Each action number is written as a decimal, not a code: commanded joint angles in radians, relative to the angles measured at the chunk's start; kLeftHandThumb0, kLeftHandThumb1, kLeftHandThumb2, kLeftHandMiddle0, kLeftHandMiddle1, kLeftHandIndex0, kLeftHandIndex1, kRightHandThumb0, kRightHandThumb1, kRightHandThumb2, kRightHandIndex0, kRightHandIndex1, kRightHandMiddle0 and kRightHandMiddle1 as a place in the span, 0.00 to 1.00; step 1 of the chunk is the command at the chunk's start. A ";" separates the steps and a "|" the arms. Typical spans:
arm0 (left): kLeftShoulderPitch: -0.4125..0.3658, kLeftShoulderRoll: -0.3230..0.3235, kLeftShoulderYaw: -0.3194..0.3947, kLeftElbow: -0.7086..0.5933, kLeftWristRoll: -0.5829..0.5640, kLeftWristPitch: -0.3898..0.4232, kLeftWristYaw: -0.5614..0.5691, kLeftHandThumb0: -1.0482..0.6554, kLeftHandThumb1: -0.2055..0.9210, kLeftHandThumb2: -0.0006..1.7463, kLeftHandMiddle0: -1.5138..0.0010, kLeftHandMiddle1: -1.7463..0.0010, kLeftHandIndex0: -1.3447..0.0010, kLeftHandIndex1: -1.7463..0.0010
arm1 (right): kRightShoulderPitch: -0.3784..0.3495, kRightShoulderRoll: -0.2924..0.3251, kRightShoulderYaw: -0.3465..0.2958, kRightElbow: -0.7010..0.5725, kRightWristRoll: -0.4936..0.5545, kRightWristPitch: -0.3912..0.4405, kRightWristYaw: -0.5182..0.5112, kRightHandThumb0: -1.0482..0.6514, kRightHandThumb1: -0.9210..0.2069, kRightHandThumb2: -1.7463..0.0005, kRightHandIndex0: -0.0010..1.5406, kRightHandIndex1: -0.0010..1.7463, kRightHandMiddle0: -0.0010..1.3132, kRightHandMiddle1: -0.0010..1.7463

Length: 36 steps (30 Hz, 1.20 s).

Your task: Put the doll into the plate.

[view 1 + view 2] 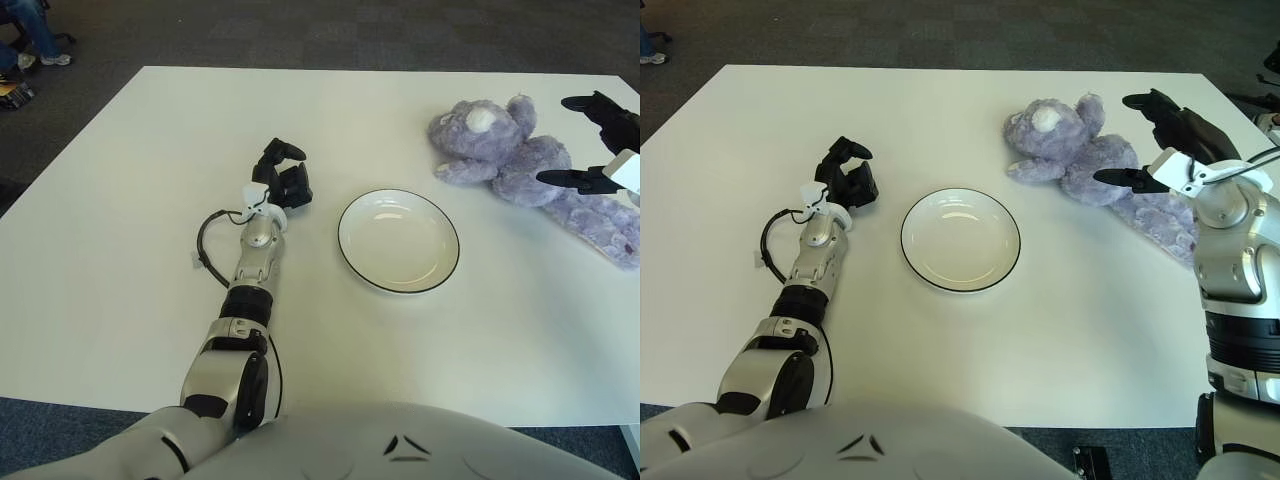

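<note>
White table (1080,350) on dark carpet, plate (960,239) taken as landmark. Right hand (1162,140), to the right of the plate, hovers with fingers spread wide, holding nothing; one finger reaches over the doll's far side and another across its near side, apparently bracketing the body for a grasp. Doll (1080,155), a purple plush bear, lies on its side right of the plate and apart from it, head nearest. Left hand (847,177), idle, shows left of the plate, fingers curled and empty, forearm stretched over the tabletop.
</note>
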 commanded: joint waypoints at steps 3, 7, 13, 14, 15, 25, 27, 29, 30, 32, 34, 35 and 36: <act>0.048 -0.008 0.007 0.041 -0.019 -0.006 -0.009 0.35 0.55 0.69 0.28 0.00 0.60 0.00 | -0.082 -0.021 0.044 0.073 0.015 0.022 0.041 0.03 0.14 0.81 0.00 0.09 0.00 0.23; 0.047 -0.009 0.009 0.042 -0.021 -0.005 -0.010 0.35 0.54 0.69 0.28 0.00 0.60 0.00 | -0.144 -0.022 0.080 0.167 0.011 -0.003 0.042 0.02 0.13 0.82 0.00 0.08 0.00 0.24; 0.047 -0.012 0.009 0.043 -0.021 -0.003 -0.003 0.35 0.54 0.69 0.29 0.00 0.60 0.00 | -0.219 -0.058 0.164 0.300 -0.025 -0.096 0.056 0.02 0.09 0.82 0.00 0.04 0.00 0.25; 0.047 -0.012 0.009 0.044 -0.021 -0.004 -0.003 0.35 0.54 0.69 0.29 0.00 0.60 0.00 | -0.231 -0.062 0.179 0.314 -0.032 -0.103 0.060 0.02 0.08 0.82 0.00 0.04 0.00 0.25; 0.047 -0.012 0.010 0.045 -0.020 -0.004 -0.003 0.35 0.55 0.69 0.29 0.00 0.60 0.00 | -0.239 -0.065 0.189 0.324 -0.037 -0.109 0.063 0.03 0.07 0.82 0.00 0.03 0.00 0.26; 0.049 -0.012 0.008 0.050 -0.018 -0.024 -0.008 0.35 0.55 0.69 0.26 0.00 0.60 0.00 | -0.331 -0.023 0.273 0.472 -0.040 -0.113 0.076 0.06 0.03 0.83 0.00 0.01 0.00 0.28; 0.050 -0.012 0.007 0.049 -0.018 -0.027 -0.008 0.35 0.54 0.69 0.26 0.00 0.60 0.00 | -0.342 -0.013 0.283 0.500 -0.039 -0.114 0.068 0.07 0.04 0.83 0.00 0.00 0.00 0.28; 0.052 -0.013 0.005 0.046 -0.016 -0.030 -0.006 0.35 0.54 0.69 0.25 0.00 0.60 0.00 | -0.350 -0.003 0.294 0.526 -0.044 -0.116 0.058 0.08 0.04 0.83 0.00 0.00 0.00 0.28; 0.052 -0.014 0.005 0.046 -0.015 -0.031 -0.005 0.35 0.54 0.69 0.25 0.00 0.60 0.00 | -0.354 0.000 0.299 0.537 -0.047 -0.118 0.054 0.08 0.04 0.83 0.00 0.00 0.00 0.28; 0.053 -0.014 0.004 0.045 -0.015 -0.034 -0.005 0.35 0.54 0.69 0.25 0.00 0.60 0.00 | -0.361 0.007 0.311 0.557 -0.053 -0.121 0.047 0.08 0.03 0.83 0.00 0.00 0.00 0.28; 0.053 -0.014 0.004 0.045 -0.015 -0.037 -0.004 0.35 0.54 0.69 0.25 0.00 0.60 0.00 | -0.369 0.021 0.329 0.593 -0.062 -0.128 0.032 0.08 0.03 0.83 0.00 0.00 0.00 0.28; 0.053 -0.015 0.004 0.045 -0.015 -0.039 -0.003 0.35 0.54 0.69 0.25 0.00 0.60 0.00 | -0.374 0.030 0.340 0.615 -0.066 -0.134 0.021 0.08 0.03 0.83 0.00 0.00 0.00 0.28; 0.053 -0.015 0.004 0.045 -0.015 -0.041 -0.003 0.35 0.54 0.69 0.25 0.00 0.60 0.00 | -0.378 0.036 0.347 0.631 -0.068 -0.138 0.014 0.08 0.03 0.83 0.00 0.00 0.00 0.28</act>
